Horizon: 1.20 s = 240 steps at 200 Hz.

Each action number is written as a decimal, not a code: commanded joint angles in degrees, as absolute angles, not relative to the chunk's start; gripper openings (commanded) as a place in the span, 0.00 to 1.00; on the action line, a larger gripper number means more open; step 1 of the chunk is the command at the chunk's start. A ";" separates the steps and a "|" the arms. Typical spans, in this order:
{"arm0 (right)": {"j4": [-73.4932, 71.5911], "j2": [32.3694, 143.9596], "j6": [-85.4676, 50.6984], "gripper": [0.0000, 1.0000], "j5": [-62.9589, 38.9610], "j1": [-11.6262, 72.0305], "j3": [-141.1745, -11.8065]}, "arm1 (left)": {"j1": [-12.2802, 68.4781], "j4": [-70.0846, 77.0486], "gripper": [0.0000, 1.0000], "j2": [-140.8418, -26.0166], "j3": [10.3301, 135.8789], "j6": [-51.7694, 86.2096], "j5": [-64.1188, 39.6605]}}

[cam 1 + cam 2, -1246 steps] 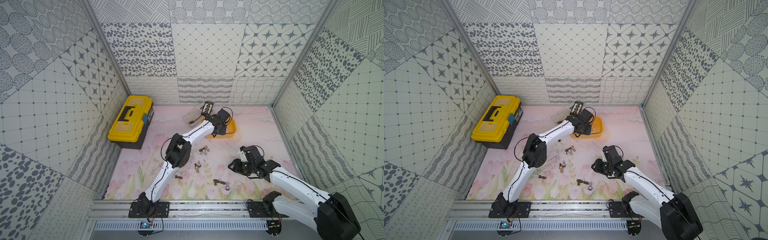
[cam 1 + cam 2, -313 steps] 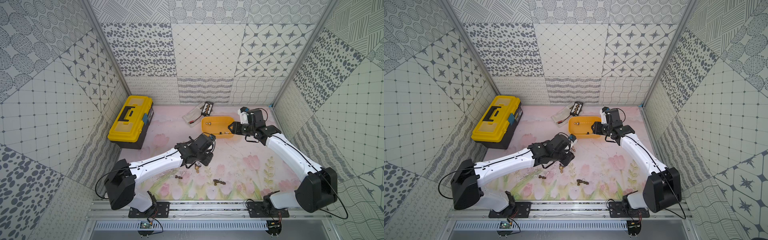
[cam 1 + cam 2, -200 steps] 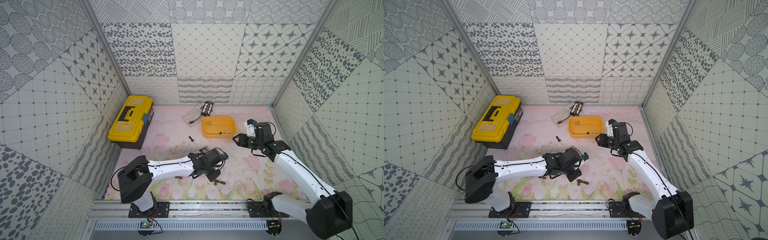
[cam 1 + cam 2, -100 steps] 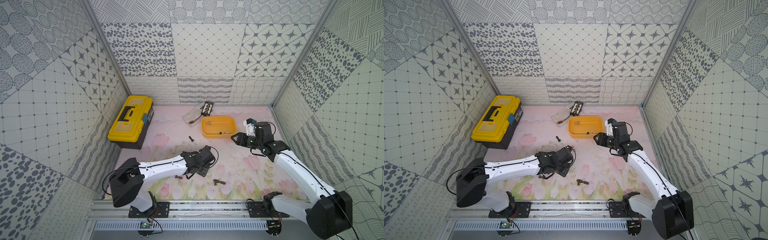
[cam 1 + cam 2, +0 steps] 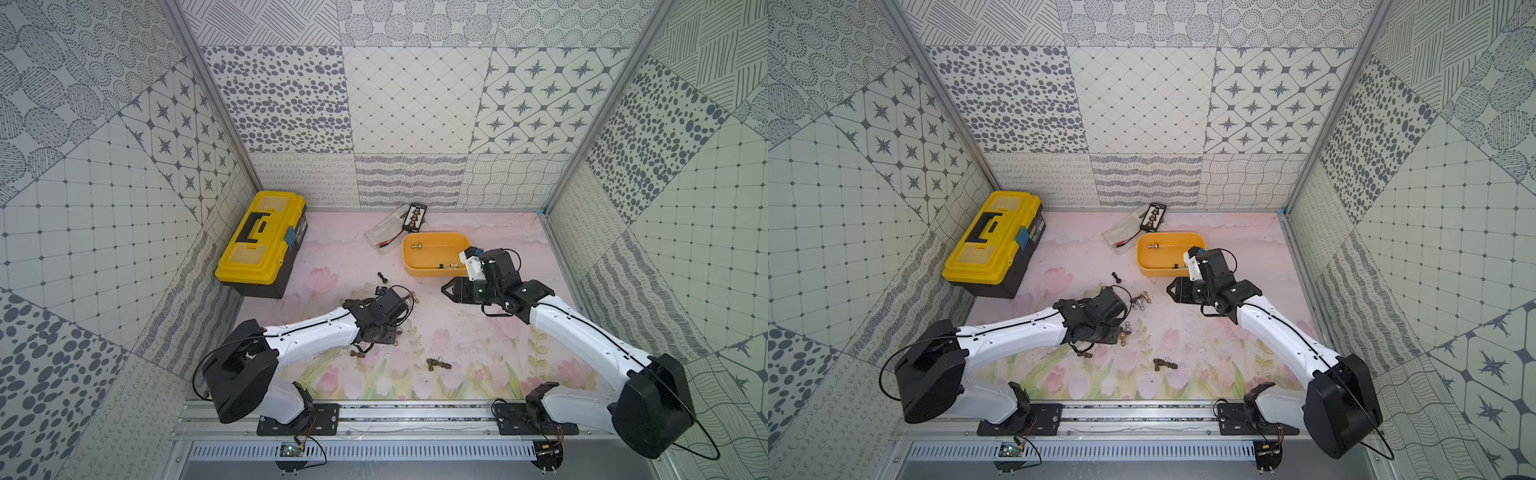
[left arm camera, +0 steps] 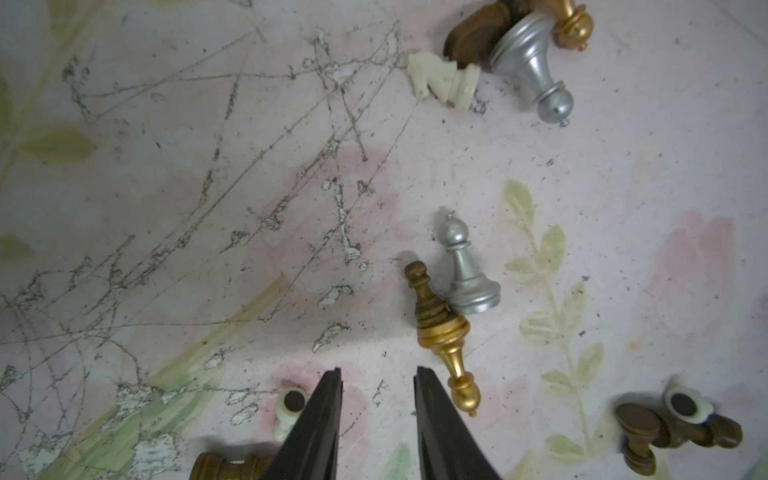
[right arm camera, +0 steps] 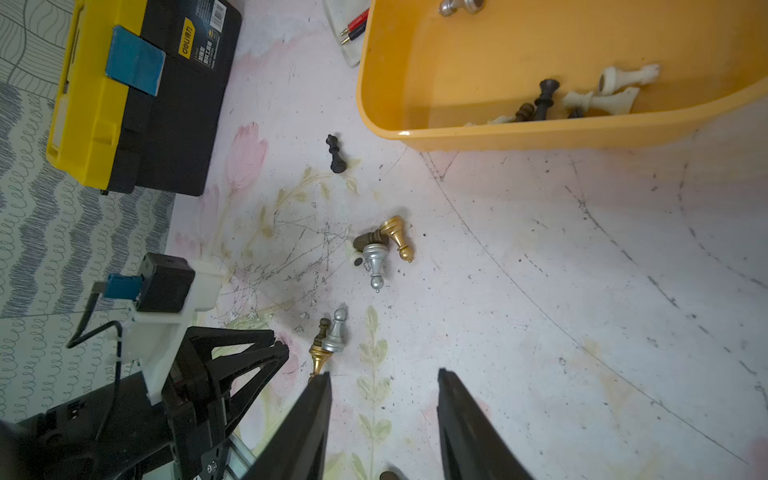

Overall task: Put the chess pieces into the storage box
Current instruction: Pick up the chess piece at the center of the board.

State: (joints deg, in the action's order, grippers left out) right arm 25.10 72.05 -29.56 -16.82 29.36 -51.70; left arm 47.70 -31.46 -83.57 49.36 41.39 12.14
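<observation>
The left gripper [image 6: 377,370] hovers released and empty just beside the gold piece [image 6: 442,332], apparently positioned for pickup; the right gripper [image 7: 383,372] is likewise released, empty, near the storage box [image 7: 582,133].

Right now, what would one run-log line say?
left pincer: open, empty | right pincer: open, empty | storage box: some chess pieces inside | mat: loose pieces lying scattered

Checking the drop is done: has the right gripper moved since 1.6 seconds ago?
Yes. The right gripper has drawn back from the end of the orange tray toward the front rail, jaws open.
</observation>
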 commanded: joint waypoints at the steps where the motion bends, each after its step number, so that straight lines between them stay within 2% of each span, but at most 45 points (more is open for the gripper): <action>1: 21.74 73.31 -30.05 0.47 -15.33 30.65 -53.22 | 46.37 -34.13 0.36 -82.03 47.05 46.31 11.16; 60: 20.22 76.86 -30.28 0.47 -16.46 32.16 -54.25 | 45.10 -35.86 0.37 -79.54 42.96 46.29 13.88; 128: 20.42 76.55 -30.23 0.47 -15.81 32.52 -53.57 | 44.65 -33.34 0.34 -82.18 40.69 44.88 10.68; 200: 19.14 78.30 -30.77 0.47 -17.03 32.52 -53.70 | 44.70 -32.96 0.19 -85.69 41.57 43.32 11.09; 240: 18.90 78.94 -30.67 0.47 -17.33 32.52 -54.24 | 44.65 -33.63 0.16 -84.97 41.49 43.58 11.60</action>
State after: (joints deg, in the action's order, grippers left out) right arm 21.50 78.19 -30.48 -16.67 32.18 -52.60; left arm 45.12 -32.42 -84.23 42.17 44.12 11.44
